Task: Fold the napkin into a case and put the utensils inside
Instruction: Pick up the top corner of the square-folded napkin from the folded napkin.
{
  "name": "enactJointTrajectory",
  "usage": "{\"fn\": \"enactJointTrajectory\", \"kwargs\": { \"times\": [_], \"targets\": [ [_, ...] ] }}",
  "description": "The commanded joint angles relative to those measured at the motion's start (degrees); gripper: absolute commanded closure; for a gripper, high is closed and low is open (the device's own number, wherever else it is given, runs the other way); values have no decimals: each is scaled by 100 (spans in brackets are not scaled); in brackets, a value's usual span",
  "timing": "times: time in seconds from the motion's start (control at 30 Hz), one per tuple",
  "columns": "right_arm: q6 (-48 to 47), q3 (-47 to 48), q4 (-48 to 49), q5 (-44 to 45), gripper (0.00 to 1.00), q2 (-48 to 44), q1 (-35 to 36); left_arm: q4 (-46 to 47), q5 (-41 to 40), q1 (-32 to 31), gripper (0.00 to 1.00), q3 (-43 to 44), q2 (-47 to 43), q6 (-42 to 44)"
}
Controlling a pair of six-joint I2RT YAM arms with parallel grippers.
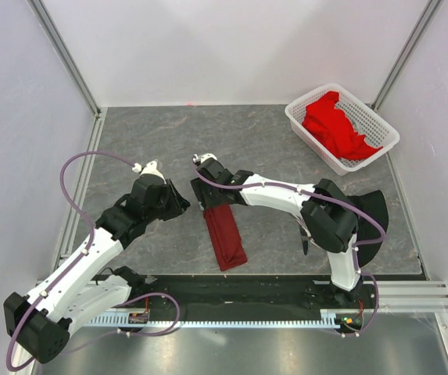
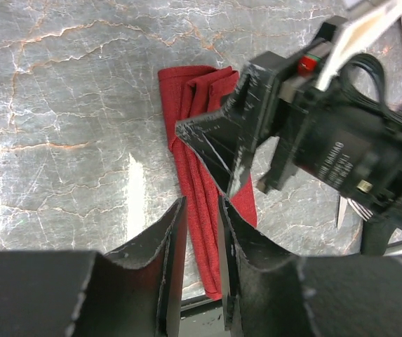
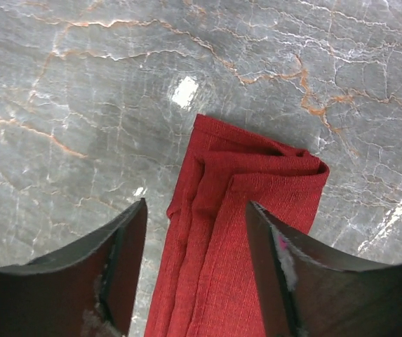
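Observation:
The maroon napkin [image 1: 226,238] lies on the grey table as a narrow, long folded strip, running from mid-table toward the near edge. My right gripper [image 1: 206,197] hovers over its far end, open, with the jaws astride the folded layers [image 3: 257,182] and not touching them [image 3: 196,207]. My left gripper [image 1: 180,206] is just left of the strip, slightly open, with nothing between its jaws [image 2: 203,203]. Through the gap I see the cloth [image 2: 193,91] below. Silver utensil tips [image 2: 344,210] peek out behind the right arm; the rest is hidden.
A white lattice basket [image 1: 380,125] holding bright red cloths [image 1: 335,125] stands at the back right corner. White walls with metal rails close in the table on three sides. The arms' black base plate [image 1: 247,293] lines the near edge.

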Motion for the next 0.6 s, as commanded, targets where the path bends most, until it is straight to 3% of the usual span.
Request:
{"fn": "enactJointTrajectory", "kwargs": {
  "times": [0.0,0.57],
  "targets": [
    [-16,346,-70,229,38,151,-10,55,115,44,69,2,-14,-93],
    [133,680,-96,431,47,590,-10,81,124,44,68,-86,-146,56]
  ]
}}
